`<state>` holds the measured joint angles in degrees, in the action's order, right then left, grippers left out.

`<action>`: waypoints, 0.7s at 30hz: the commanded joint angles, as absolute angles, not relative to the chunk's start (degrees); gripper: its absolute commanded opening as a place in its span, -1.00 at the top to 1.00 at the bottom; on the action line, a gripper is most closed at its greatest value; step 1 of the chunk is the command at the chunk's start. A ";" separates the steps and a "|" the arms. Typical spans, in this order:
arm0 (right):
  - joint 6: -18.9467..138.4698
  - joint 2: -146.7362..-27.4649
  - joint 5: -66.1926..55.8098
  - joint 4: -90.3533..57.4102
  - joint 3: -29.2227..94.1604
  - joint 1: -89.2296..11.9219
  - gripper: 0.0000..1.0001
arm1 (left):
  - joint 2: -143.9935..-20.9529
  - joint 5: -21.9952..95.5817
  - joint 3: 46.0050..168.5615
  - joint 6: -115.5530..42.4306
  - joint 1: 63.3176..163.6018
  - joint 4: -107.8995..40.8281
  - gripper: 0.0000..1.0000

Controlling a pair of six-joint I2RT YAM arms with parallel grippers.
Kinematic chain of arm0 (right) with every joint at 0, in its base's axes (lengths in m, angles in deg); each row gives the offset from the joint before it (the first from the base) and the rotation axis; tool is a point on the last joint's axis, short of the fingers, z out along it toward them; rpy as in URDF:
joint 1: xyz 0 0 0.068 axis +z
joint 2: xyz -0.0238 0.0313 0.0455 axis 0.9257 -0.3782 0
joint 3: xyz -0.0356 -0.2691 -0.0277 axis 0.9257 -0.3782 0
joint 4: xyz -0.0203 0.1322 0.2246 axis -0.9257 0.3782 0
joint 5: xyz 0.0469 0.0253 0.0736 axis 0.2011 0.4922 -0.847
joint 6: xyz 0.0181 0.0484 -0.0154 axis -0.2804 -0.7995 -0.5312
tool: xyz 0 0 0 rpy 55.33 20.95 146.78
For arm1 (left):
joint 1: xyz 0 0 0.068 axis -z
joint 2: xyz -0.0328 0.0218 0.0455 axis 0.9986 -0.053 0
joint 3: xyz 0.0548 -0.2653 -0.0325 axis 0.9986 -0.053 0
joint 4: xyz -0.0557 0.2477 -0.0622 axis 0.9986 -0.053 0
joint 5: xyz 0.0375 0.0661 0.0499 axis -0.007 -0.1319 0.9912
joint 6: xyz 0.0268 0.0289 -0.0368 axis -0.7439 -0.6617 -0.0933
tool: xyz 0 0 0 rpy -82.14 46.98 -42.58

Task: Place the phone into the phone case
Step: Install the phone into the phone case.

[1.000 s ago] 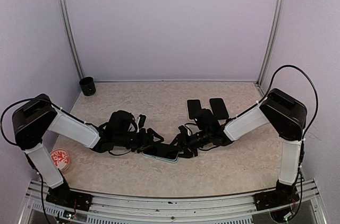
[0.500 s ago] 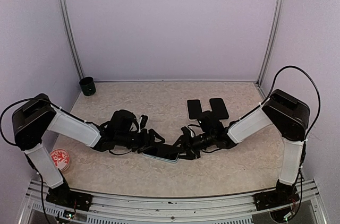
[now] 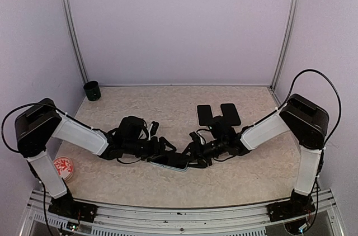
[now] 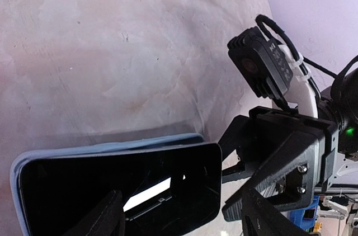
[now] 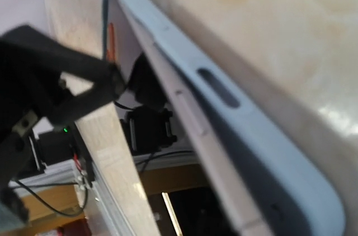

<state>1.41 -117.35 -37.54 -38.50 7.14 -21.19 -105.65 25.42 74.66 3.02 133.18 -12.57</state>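
The phone [image 4: 112, 191], dark screen up, lies in the pale-blue phone case [image 5: 224, 107] on the table [image 3: 251, 174], near its front edge at 6 o'clock from the centre. In the right wrist view, one long side of the phone seems to ride above the case lip rather than sit flush.

The left gripper [image 4: 182, 209] comes in from the phone's 9 o'clock with its fingers spread apart, one over the screen and the other just off the phone's end. The right gripper [image 3: 194, 154] crowds in from 3 o'clock, almost nose to nose with the left. Its jaws are parted.

The likely risks are these. Uneven pressure could pop a seated corner back out. The case could skid on the smooth top. The two grippers could knock together in the tight gap.

Two dark slabs [image 3: 218, 114] lie at 1 o'clock, a cup [image 3: 91, 90] at 10 and a red-and-white disc [image 3: 64, 168] at 9.
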 commanded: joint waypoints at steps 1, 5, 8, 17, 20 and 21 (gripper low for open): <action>7.91 -112.55 -35.58 -37.33 5.29 -21.24 -0.07 | -110.24 24.86 73.71 3.67 133.37 -14.12 -0.40; 12.18 -111.18 -35.84 -37.73 4.74 -21.18 -0.13 | -111.48 24.53 73.47 4.16 132.91 -13.26 -0.40; 16.14 -111.30 -36.10 -37.89 4.76 -21.11 -0.13 | -111.80 24.66 73.43 4.36 132.93 -12.97 -0.40; 28.68 -114.55 -34.10 -34.79 5.80 -17.74 -0.13 | -112.26 25.05 73.13 4.87 132.76 -12.75 -0.40; 32.92 -113.76 -32.04 -34.07 4.73 -16.74 -0.12 | -112.20 25.29 72.83 5.18 132.62 -12.57 -0.40; 34.58 -113.27 -31.14 -33.26 4.50 -16.39 -0.12 | -112.25 25.28 72.75 5.14 132.53 -12.53 -0.40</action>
<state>25.78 -113.46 -33.84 -34.76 4.82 -18.90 -109.26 24.69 74.95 4.37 132.78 -5.25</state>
